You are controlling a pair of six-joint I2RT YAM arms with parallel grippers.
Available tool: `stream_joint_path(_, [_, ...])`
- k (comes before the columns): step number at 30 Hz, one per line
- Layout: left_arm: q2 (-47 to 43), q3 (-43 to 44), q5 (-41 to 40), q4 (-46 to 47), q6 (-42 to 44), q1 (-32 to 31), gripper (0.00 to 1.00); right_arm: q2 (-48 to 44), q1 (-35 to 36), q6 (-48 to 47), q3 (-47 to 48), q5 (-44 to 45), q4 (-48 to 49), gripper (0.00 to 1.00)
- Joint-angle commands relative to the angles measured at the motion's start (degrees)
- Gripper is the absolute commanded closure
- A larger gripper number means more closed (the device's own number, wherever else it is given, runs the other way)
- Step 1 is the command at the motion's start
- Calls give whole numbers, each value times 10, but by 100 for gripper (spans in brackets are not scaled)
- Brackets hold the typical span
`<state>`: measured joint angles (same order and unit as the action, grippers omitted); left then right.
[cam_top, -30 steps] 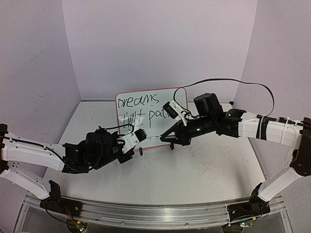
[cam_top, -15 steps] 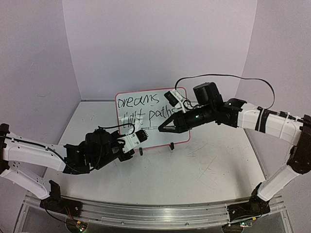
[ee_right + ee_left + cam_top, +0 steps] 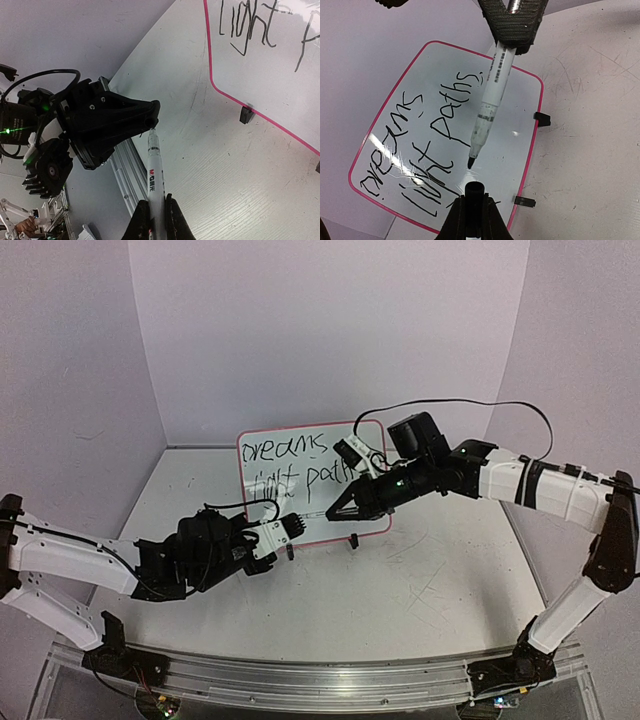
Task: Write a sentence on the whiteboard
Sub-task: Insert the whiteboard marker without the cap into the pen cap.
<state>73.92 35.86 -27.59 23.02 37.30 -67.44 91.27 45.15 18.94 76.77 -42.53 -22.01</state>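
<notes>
The left arm reaches low across the counter (image 3: 420,580) from its base, forearm nearly level. The left tool (image 3: 290,528) points toward the lower edge of the whiteboard (image 3: 515,112). The right arm comes in from the opposite side with its elbow raised and its forearm sloping down. The right tool (image 3: 336,512) faces the left tool, tip to tip, with only a short gap between them.

In the overhead view the right tool and its wrist camera cover the end of the second written line. The right wrist view cuts the board off, so only "Light" and one further stroke show there. The left wrist view shows the whole sentence (image 3: 420,145): "dreams" above "light paths."

The right tool's fingers are pressed onto the barrel of a white marker (image 3: 492,95). Its dark tip juts out toward the left tool, off the board's surface. The left tool's fingers are pinched together on a small black cap (image 3: 475,189), open end toward the marker tip. The tip sits just short of the cap's mouth; they do not touch.

The whiteboard stands just beyond both tools on its two black clip feet (image 3: 541,118), writing facing them.
</notes>
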Motion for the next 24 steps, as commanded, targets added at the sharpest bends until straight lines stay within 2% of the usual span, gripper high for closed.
stream_joint_path(1, [5, -3, 3, 25, 5, 2, 100, 13, 7, -6, 30, -8, -2, 100])
stream_joint_path(24, [5, -1, 14, 23, 14, 3, 100, 38, 15, -8, 42, -11, -12, 100])
